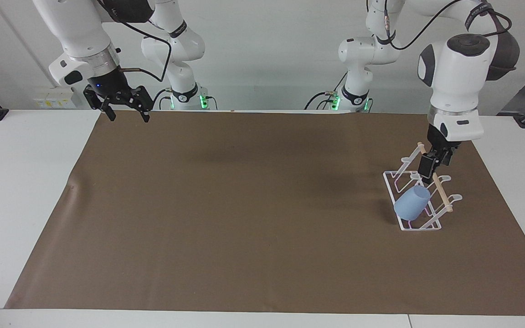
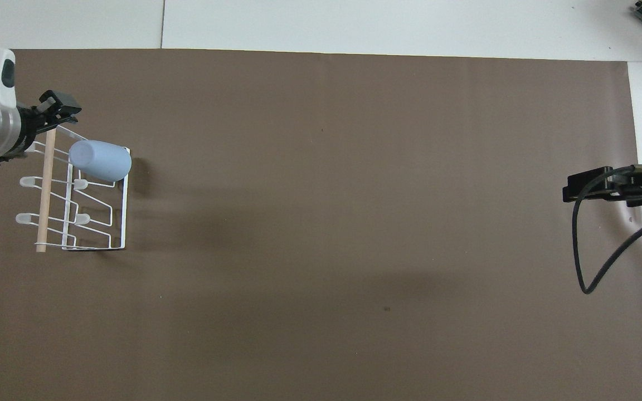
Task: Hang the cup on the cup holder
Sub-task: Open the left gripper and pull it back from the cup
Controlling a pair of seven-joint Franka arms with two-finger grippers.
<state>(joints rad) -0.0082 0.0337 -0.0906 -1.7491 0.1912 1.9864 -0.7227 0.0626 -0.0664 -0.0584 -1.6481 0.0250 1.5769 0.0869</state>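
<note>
1. Cup [image 1: 412, 202] [image 2: 100, 160] hangs tilted on a prong of the cup holder [image 1: 419, 226] [image 2: 125, 211], at the rack's end farther from the robots, toward the left arm's end of the table.
2. Left gripper [image 1: 429, 169] [image 2: 53, 106] hovers over the holder's wooden rod [image 1: 440, 186] [image 2: 45, 189], apart from the cup, holding nothing (whether its fingers are parted I cannot tell).
3. Right gripper [image 1: 128, 116] [image 2: 594, 187] waits over the brown mat [image 1: 244, 205] [image 2: 354, 223], fingers spread and empty.
</note>
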